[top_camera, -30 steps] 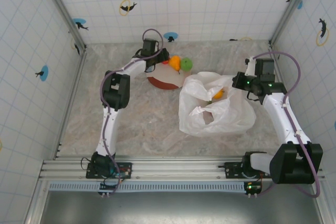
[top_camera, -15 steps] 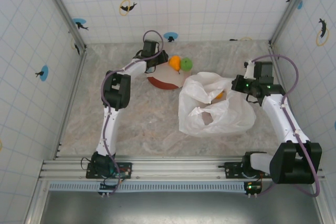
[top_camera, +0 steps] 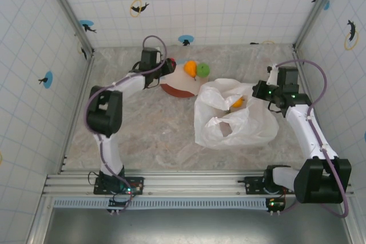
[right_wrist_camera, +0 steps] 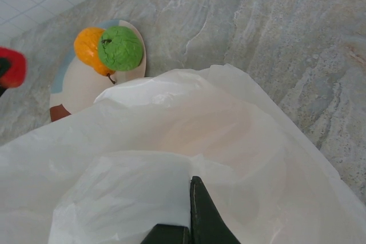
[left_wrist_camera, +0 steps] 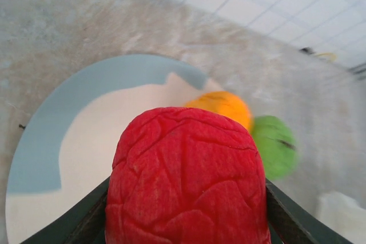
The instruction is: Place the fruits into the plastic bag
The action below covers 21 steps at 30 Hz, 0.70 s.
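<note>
The left claw [top_camera: 163, 67] grips a red fruit [left_wrist_camera: 186, 181] over the far-left rim of the plate [top_camera: 171, 90] — an orange [top_camera: 190, 67] and a green apple [top_camera: 203, 70] sit touching on the plate's far edge. Right of the plate lies the plastic bag [top_camera: 240, 124], its edge pinched in the closed right claw [right_wrist_camera: 191, 212] — one orange fruit [top_camera: 238, 103] shows inside

Tiled walls [top_camera: 189, 4], seemingly marble tabletop [top_camera: 148, 135]

A mostly cream plate [top_camera: 174, 91] sits on the marbled table [top_camera: 148, 135] near tiled walls [top_camera: 194, 10].
</note>
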Motion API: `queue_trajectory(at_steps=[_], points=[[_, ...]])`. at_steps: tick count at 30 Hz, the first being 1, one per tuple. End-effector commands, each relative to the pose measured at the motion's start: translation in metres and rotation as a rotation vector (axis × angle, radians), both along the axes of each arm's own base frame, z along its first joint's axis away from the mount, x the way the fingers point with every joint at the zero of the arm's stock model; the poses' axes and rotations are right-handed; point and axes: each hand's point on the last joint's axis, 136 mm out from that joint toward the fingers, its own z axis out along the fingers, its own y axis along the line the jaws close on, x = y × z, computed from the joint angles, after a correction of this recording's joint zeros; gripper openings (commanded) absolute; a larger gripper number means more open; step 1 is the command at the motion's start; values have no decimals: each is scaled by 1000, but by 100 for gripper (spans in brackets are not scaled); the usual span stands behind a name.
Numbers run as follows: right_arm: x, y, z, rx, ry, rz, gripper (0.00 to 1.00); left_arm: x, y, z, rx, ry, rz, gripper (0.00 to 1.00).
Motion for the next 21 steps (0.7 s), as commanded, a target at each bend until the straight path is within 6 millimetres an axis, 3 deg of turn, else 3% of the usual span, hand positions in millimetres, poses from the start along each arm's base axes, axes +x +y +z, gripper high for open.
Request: queue_trajectory(at_steps=[1, 6, 7, 13, 16, 21], points=[[2, 6, 9, 32, -45, 2, 0, -43, -3, 35, -109, -69, -49, 51], [4, 12, 17, 69, -86, -11, 0, -130, -2, 50, -65, -109, -149, 50], [4, 15, 17, 84, -92, -12, 0, -155, -15, 52, -52, -118, -213, 50], [6, 30, 18, 134, -105, -1, 0, -240, -47, 57, -9, -166, -445, 51], [5, 35, 18, 137, -107, 5, 0, -268, -70, 55, -7, -173, -566, 51], [2, 42, 17, 133, -102, 18, 0, -289, -89, 52, -42, -190, -668, 50]])
